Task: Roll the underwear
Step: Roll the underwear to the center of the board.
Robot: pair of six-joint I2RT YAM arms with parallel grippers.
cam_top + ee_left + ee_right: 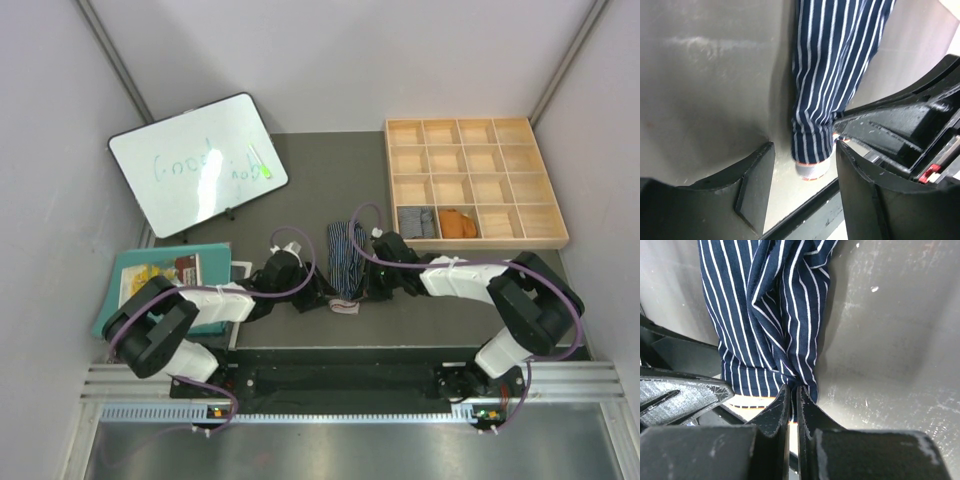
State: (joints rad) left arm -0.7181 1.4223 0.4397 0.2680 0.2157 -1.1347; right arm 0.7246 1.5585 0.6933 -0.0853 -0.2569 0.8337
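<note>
— Grey surface (320,170), white walls round it. Where's the navy striped pair (346,258)?

— Mid-frame in the top view, btwn the two wrists. It's a narrow strip, long axis running bottom-to-top of frame, i.e. away from the arm bases. Its near end sits at both sets of jaws.

— And the jaws?

— Right jaws together, clamped on the right side of the near hem, cloth bunched into them. Left jaws apart, straddling the hem's other corner. One finger looks to touch it, nothing gripped.

— Which arm's nearer?

— Both at the same end, v. close together. I'd guess the roll goes up-frame along the strip once the left bites too.

— Anything in the way?

— Not really. Wooden tray (475,180) upper right, w/ grey pair (416,222) and orange pair (459,224) bundled in two bottom-row cells, off the strip's line. Whiteboard (198,163) upper left, teal mat (122,272) far left. Main risk: wrists crowding.
</note>
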